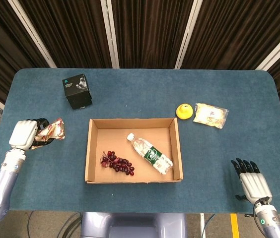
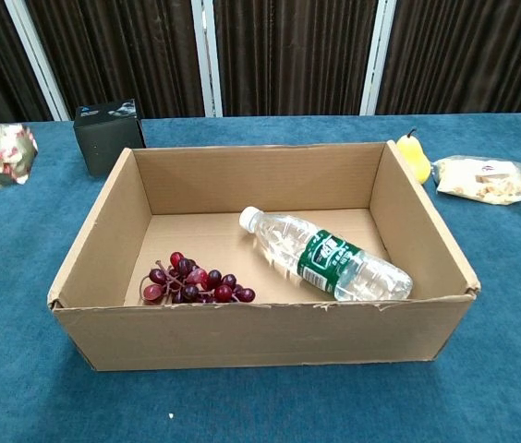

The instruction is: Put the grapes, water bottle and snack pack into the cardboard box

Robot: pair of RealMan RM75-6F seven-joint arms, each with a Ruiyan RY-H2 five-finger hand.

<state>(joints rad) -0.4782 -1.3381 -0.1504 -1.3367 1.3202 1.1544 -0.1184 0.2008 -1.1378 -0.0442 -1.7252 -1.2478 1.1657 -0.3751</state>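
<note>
The left hand (image 1: 23,134) is gripping the snack pack (image 1: 50,130), which is sticking out past its curled fingers; the right hand (image 1: 251,183) is resting open, holding nothing.

Cardboard box (image 2: 265,328) holding grapes (image 2: 194,280) and water bottle (image 2: 327,257), snack pack (image 2: 0,152) hanging at far left edge, pear (image 2: 414,156) lying far right
</note>
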